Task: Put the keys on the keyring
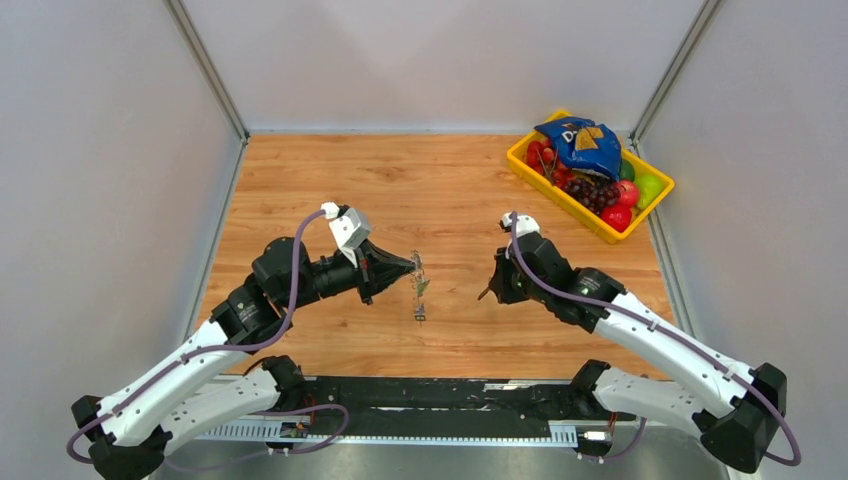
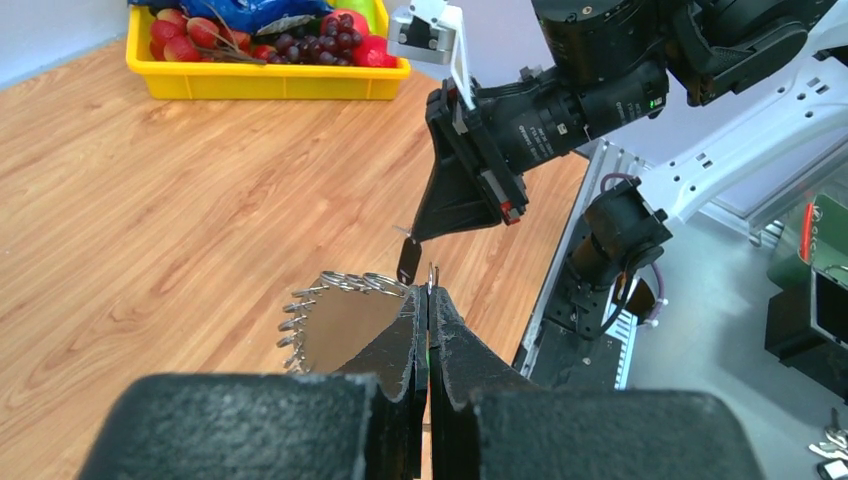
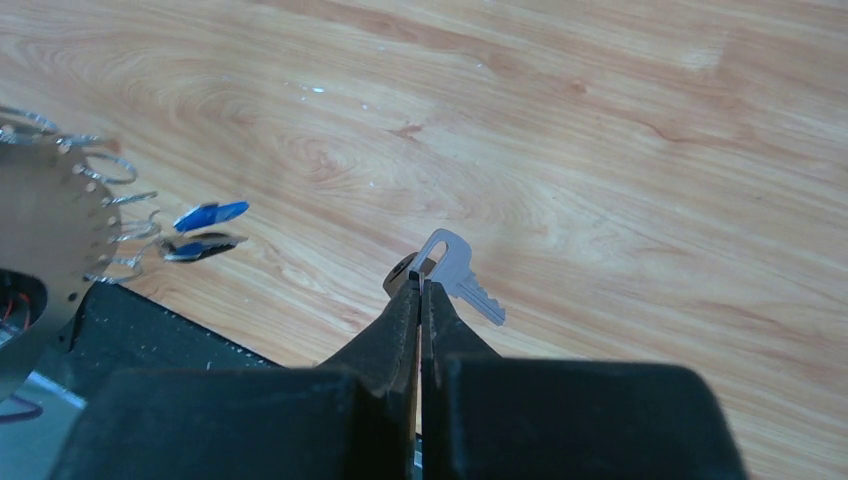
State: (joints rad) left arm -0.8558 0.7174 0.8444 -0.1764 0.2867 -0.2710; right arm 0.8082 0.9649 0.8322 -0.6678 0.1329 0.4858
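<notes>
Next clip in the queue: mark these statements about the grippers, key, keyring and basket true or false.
1. The right gripper pinches a silver key. True.
2. The left gripper is open and empty. False: it is shut on the keyring.
3. The held key already hangs on the keyring. False: the two are clearly apart in the top view.
4. A yellow basket sits at the far right corner of the table. True.
</notes>
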